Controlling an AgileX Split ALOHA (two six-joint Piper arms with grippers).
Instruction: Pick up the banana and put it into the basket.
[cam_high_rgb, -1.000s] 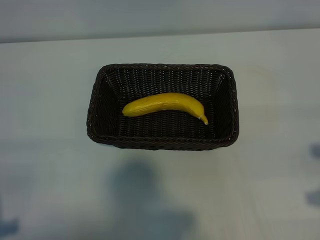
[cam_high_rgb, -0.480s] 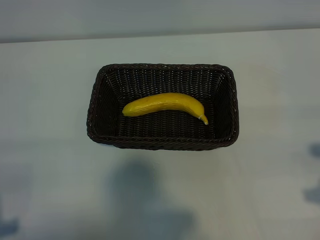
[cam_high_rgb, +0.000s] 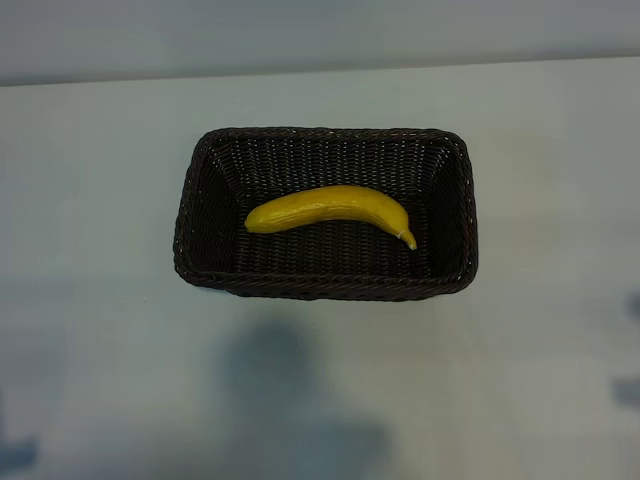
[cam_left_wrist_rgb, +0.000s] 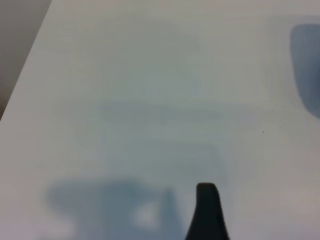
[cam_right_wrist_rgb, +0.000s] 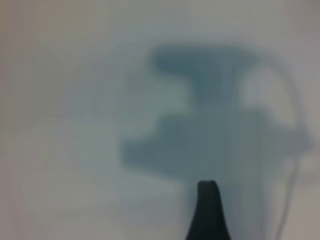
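Nothing moved: smooth curved banana (cam_high_rgb: 330, 207) in woven basket (cam_high_rgb: 190, 215); both grippers wide, empty.

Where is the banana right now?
In the exterior view the banana lies flat on the floor of the basket, near its middle, with its pale stem tip toward the right wall. Nothing holds it.

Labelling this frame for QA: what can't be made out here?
- Both arms: outside the exterior view, which shows only the bright-yellow curved banana in the dark-brown woven wicker basket.
- Left gripper: left wrist view shows one dark finger, cut by the edge.
- Right gripper: likewise one finger; the white table is blurred.
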